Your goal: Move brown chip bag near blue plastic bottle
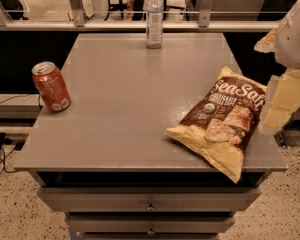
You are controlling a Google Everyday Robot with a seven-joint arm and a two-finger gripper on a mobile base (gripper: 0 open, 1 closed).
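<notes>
The brown chip bag (221, 119) lies flat on the grey table (125, 99) at the front right, its lower corner hanging a little over the front edge. The blue plastic bottle (154, 17) stands upright at the far edge of the table, near the middle. My gripper (277, 115) hangs at the right edge of the view, just right of the bag's top right corner and well above the table's right edge. It holds nothing that I can see.
An orange-red soda can (51, 86) stands upright at the table's left edge. Drawers (150, 200) sit under the tabletop. A railing with glass panels (80, 14) runs behind the table. Cables (0, 151) lie on the floor at the left.
</notes>
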